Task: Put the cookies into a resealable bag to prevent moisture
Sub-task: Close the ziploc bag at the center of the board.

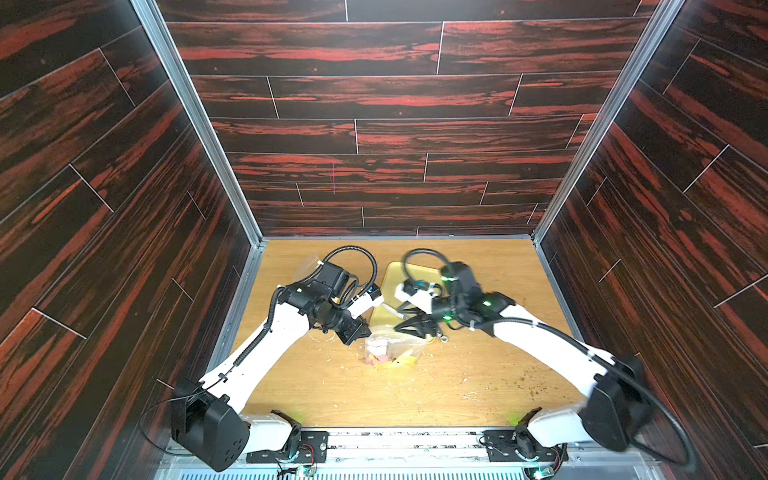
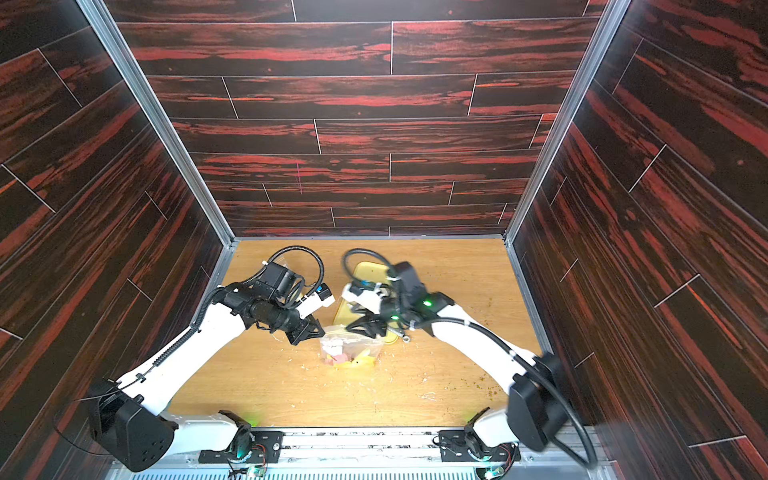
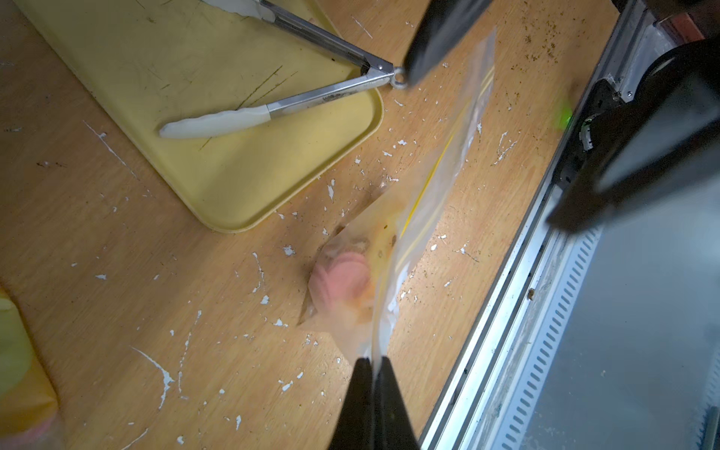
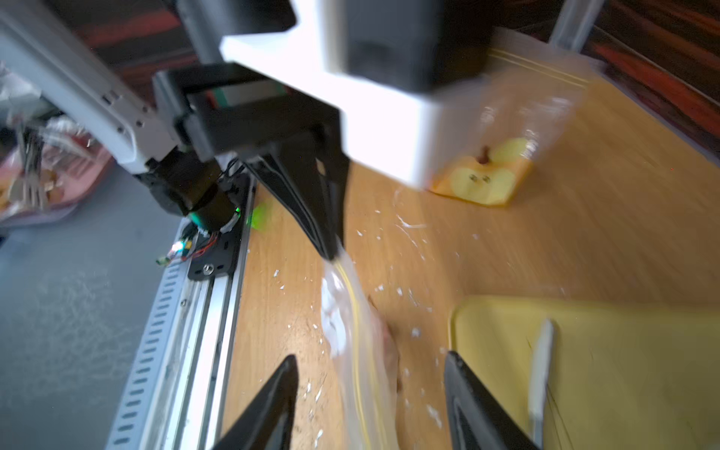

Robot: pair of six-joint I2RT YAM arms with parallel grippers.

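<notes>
Our left end effector (image 3: 373,363) is clamped on the edge of the clear plastic resealable bag (image 3: 413,218). Our right end effector (image 4: 370,356) straddles its seal, jaws apart. The round pink cookies (image 3: 343,280) sit inside the bag, just beyond the left end effector, near a yellow plastic tray (image 3: 233,187) holding metal tongs (image 3: 311,97).

Wooden table (image 1: 374,399) carried a yellow tray (image 1: 390,286) at 12 o'clock from centre and a clear bag of yellow pieces (image 4: 545,97) at 10 o'clock. White flecks (image 3: 165,374) were scattered mid-table; brown crumbs (image 1: 511,388) lay at 4 o'clock.
</notes>
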